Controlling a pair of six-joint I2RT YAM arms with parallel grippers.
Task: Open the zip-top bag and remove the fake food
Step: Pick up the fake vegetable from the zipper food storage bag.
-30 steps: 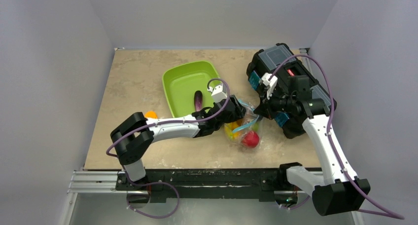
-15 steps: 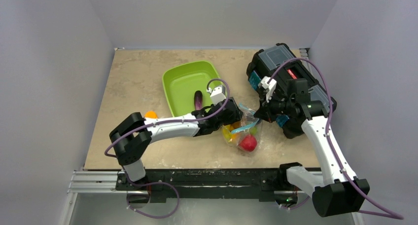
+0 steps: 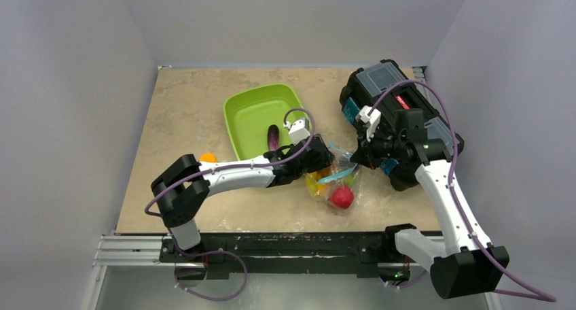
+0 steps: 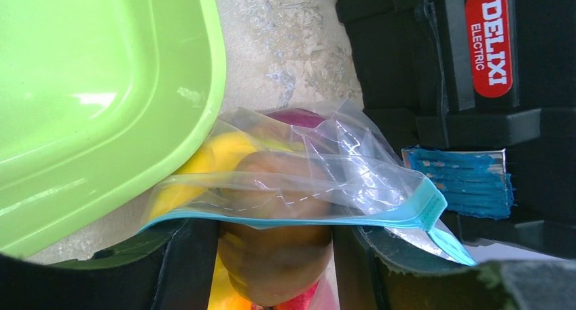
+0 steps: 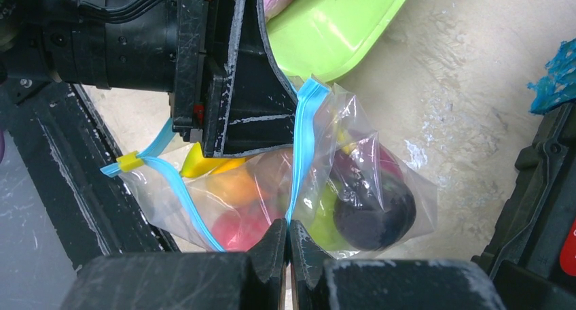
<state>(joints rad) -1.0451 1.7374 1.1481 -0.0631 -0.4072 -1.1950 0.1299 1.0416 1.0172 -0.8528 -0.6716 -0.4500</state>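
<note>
The zip-top bag [image 3: 348, 181] lies between the green tray and the black case, its teal zip strip [image 4: 292, 221] parted. My left gripper [image 4: 272, 232] reaches into the mouth and is shut on a brown piece of fake food [image 4: 275, 269]. My right gripper [image 5: 288, 223] is shut on the far lip of the blue strip. Inside the bag [image 5: 401, 187] show a red apple [image 5: 238, 228], a green pear [image 5: 326, 221], a dark piece [image 5: 373, 215], an orange piece [image 5: 234, 184] and a yellow banana [image 5: 204, 164]. A purple eggplant [image 3: 273, 138] lies in the tray.
The green tray [image 3: 251, 106] sits just left of the bag, its rim touching it. A black toolbox [image 3: 397, 96] stands close on the right, behind my right arm. A small orange block [image 3: 208, 158] lies by my left arm's elbow.
The bag and the red apple have shifted slightly left and toward the near edge. Both grippers have kept their grips.
</note>
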